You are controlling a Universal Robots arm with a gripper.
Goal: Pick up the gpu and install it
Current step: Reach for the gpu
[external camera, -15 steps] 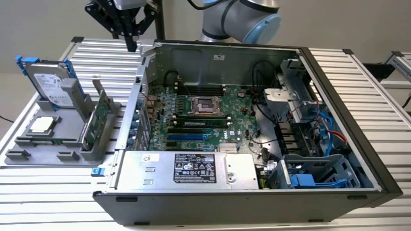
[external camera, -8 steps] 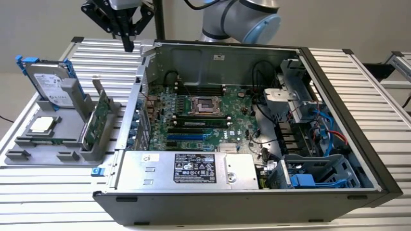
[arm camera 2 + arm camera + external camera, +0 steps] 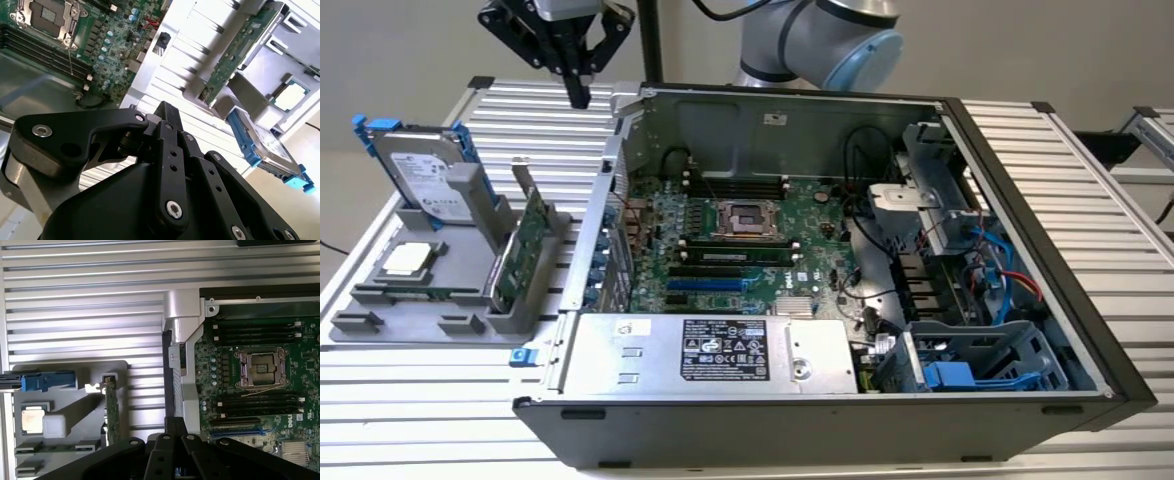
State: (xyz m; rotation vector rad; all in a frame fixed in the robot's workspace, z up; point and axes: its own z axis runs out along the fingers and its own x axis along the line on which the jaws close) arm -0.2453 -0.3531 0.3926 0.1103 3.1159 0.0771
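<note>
1. I saw the gripper [image 3: 578, 97] hanging high over the slatted table [image 3: 1067, 170], near the back corner of the open computer case [image 3: 720, 130] on the exterior view's left.
2. Its fingers were pressed together, clenched on nothing.
3. The gpu [image 3: 528, 255] stood on edge in a slot of the grey holder tray [image 3: 400, 325], just beside the case and well below the gripper.
4. A blue-framed hard drive [image 3: 424, 175] stood upright in the same tray, further toward the exterior view's left.
5. In the first wrist view, the gpu [image 3: 112, 407] sat untouched.
6. The motherboard [image 3: 814, 260] lay exposed inside the case.
</note>
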